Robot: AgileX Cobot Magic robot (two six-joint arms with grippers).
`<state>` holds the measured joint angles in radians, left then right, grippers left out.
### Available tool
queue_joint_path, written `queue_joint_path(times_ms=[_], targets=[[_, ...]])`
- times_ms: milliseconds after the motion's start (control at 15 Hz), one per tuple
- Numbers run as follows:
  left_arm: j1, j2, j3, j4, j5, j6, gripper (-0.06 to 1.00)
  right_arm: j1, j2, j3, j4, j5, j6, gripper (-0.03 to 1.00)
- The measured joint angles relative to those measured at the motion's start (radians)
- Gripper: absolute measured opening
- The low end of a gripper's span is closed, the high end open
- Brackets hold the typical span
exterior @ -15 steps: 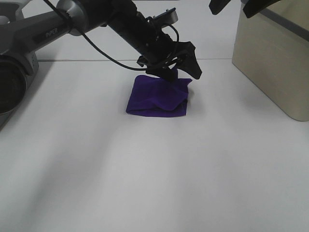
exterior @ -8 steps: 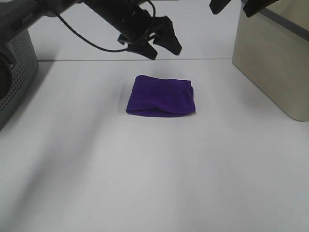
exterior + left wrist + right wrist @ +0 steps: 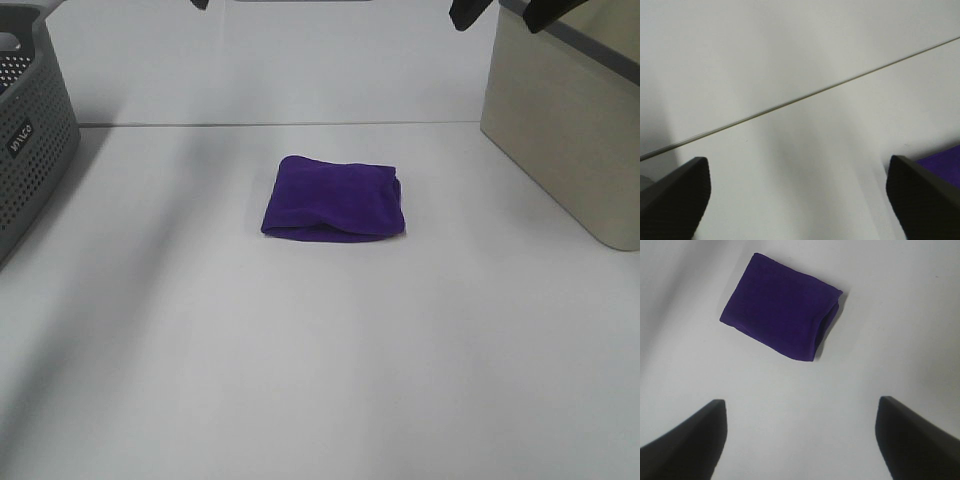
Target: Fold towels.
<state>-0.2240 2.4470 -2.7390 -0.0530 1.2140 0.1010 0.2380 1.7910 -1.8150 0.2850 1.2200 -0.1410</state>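
Folded purple towel [image 3: 334, 211] lies flat on white table [image 3: 320, 380], well clear below both claws. Left gripper [image 3: 799, 200] and right gripper [image 3: 800, 440]: jaws apart, empty.

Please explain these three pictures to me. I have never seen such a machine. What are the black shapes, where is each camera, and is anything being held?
It is a robot with two arms, each ending in a two-fingered gripper. One picture comes from a camera mounted high above a white table. The other two come from small cameras on the arms' wrists, looking out between the fingers, so the black shapes at the edges are the fingers of the left gripper and the right gripper. Both are open and hold nothing. A folded purple towel lies on the table. A grey perforated basket stands at the left, and a beige bin at the right.
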Motion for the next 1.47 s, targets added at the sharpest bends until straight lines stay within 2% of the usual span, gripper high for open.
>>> queue_joint_path(times_ms=[133,267,333,400,533,600,800,867,933,1067,1200,1467], targets=[[0.020,-0.097,0.138,0.004,-0.002,-0.004,0.87,0.000,-0.001,-0.001,-0.007,0.000,0.019,0.80],[0.059,-0.240,0.380,0.006,0.001,0.021,0.87,0.000,-0.030,-0.001,-0.027,0.000,0.035,0.80],[0.119,-0.377,0.564,-0.005,0.002,0.046,0.87,0.000,-0.084,0.009,-0.072,0.000,0.054,0.80],[0.172,-0.481,0.686,-0.014,0.001,0.055,0.87,0.000,-0.135,0.037,-0.111,-0.001,0.061,0.80],[0.293,-0.719,0.919,-0.010,-0.001,0.085,0.87,0.000,-0.288,0.158,-0.164,-0.002,0.075,0.80],[0.319,-0.766,0.969,-0.010,-0.002,0.096,0.87,0.000,-0.338,0.200,-0.167,-0.002,0.075,0.80],[0.399,-1.126,1.331,-0.017,-0.017,0.183,0.87,0.000,-0.658,0.451,-0.160,0.001,0.097,0.80],[0.409,-1.264,1.440,-0.019,-0.035,0.189,0.86,0.000,-0.771,0.533,-0.160,0.001,0.112,0.80],[0.411,-1.515,1.672,-0.045,-0.072,0.189,0.86,0.000,-1.012,0.707,-0.163,-0.016,0.141,0.80],[0.411,-1.720,1.836,-0.071,-0.107,0.189,0.86,0.000,-1.201,0.842,-0.184,-0.042,0.178,0.80],[0.411,-1.951,2.002,-0.066,-0.100,0.223,0.86,0.000,-1.397,0.993,-0.247,-0.064,0.227,0.80],[0.356,-2.235,2.089,-0.018,-0.042,0.214,0.86,0.000,-1.692,1.168,-0.295,-0.072,0.240,0.80]])
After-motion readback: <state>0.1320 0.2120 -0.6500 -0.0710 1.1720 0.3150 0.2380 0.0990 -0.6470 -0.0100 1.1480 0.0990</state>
